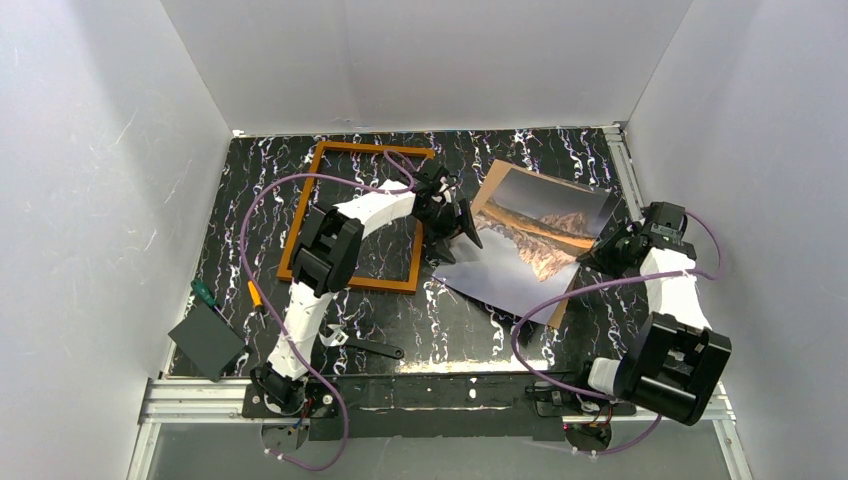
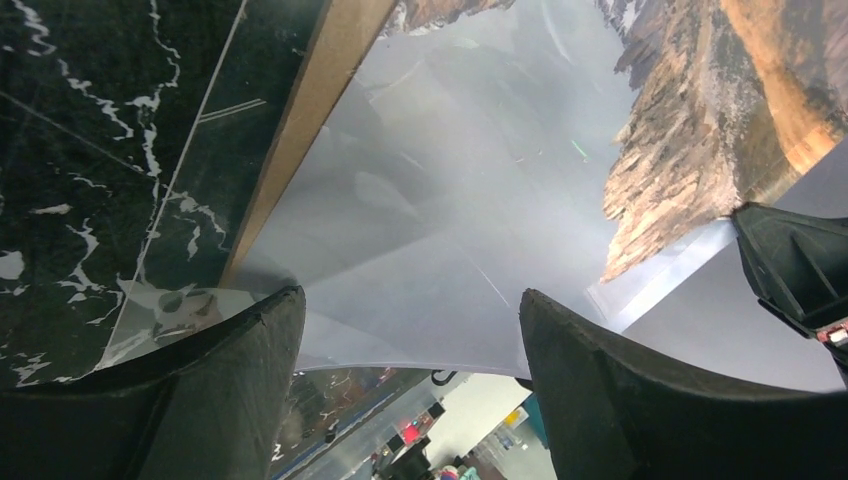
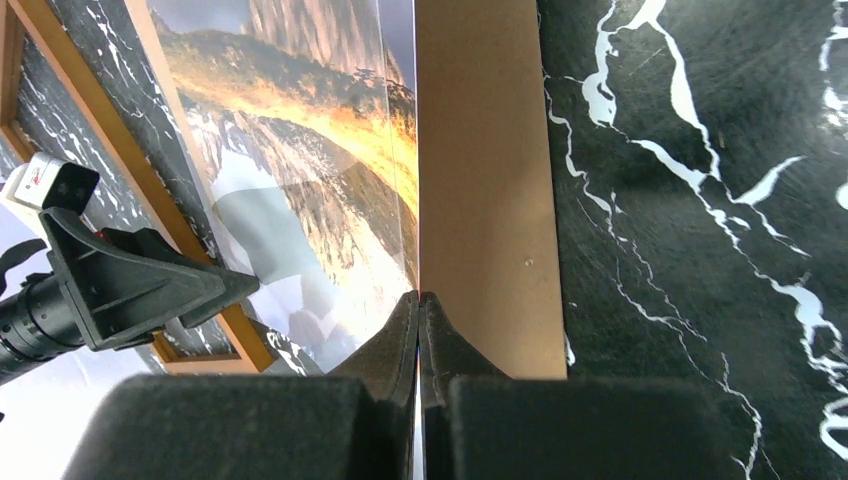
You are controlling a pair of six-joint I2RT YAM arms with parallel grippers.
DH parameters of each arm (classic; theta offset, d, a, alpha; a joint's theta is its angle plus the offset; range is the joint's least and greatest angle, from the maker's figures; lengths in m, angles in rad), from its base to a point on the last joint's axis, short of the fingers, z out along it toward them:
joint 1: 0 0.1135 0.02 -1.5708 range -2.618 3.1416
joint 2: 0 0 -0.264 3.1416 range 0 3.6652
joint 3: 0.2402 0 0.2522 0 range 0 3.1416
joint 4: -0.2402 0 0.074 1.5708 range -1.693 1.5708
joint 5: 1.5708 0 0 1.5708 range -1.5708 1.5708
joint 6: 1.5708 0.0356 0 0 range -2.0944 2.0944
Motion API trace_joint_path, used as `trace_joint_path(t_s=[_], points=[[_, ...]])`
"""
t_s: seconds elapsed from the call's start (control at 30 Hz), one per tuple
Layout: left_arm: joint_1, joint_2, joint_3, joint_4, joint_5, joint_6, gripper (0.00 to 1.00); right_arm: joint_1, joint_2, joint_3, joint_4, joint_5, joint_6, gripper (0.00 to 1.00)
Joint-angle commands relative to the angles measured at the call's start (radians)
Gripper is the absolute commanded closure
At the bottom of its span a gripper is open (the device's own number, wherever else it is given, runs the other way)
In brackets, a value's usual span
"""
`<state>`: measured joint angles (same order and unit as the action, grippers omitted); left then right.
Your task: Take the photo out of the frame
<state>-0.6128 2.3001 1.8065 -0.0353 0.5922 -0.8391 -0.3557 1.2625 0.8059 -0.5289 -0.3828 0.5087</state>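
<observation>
The black marbled desk (image 1: 225, 270) carried everything, and across its far right part we found the photo (image 1: 545, 235) lying skewed to the desk's edges, mountain side up, wholly outside the frame (image 1: 360, 283). The frame sat flat toward the far edge, left of the middle, with only bare marble showing through its opening. We judged the removal still under way, with lifting the photo off the board beneath it left. The right fingers (image 3: 418, 318) were pressed together on the photo's thin right-hand edge, nearest the desk's right edge. That edge ran straight ahead from their tips, with a tan board (image 3: 485, 200) showing just beside it. The left fingers (image 2: 410, 300) stood spread wide and held nothing, poised over the photo's opposite edge, the one facing the frame. So the sheet stretched between the two arms, the right arm already gripping it and the left the nearer to its free side. We could not tell its long axis with confidence.
</observation>
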Motion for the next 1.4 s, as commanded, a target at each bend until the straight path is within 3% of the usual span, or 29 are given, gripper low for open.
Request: trace_joint_path(t_s=[0.0, 0.13, 0.33, 0.43, 0.9, 1.37], points=[[-0.002, 0.006, -0.027, -0.085, -0.009, -0.005, 0.22, -0.003, -0.074, 0.086, -0.079, 0.078, -0.031, 0.99], [-0.002, -0.003, -0.03, -0.085, -0.004, -0.015, 0.21, -0.002, -0.114, 0.115, -0.117, 0.11, -0.039, 0.99], [-0.001, 0.003, -0.041, -0.05, 0.023, -0.062, 0.21, -0.003, -0.071, 0.129, -0.086, 0.02, -0.041, 0.99], [-0.002, 0.011, -0.03, -0.069, 0.024, -0.056, 0.21, -0.003, -0.087, 0.165, -0.111, 0.064, -0.04, 0.99], [-0.009, 0.002, -0.036, -0.043, 0.039, -0.103, 0.21, -0.001, -0.124, 0.537, -0.428, 0.182, -0.102, 0.99], [-0.04, -0.076, 0.076, -0.056, 0.077, -0.137, 0.2, 0.101, -0.102, 0.979, -0.473, -0.085, -0.122, 0.99]])
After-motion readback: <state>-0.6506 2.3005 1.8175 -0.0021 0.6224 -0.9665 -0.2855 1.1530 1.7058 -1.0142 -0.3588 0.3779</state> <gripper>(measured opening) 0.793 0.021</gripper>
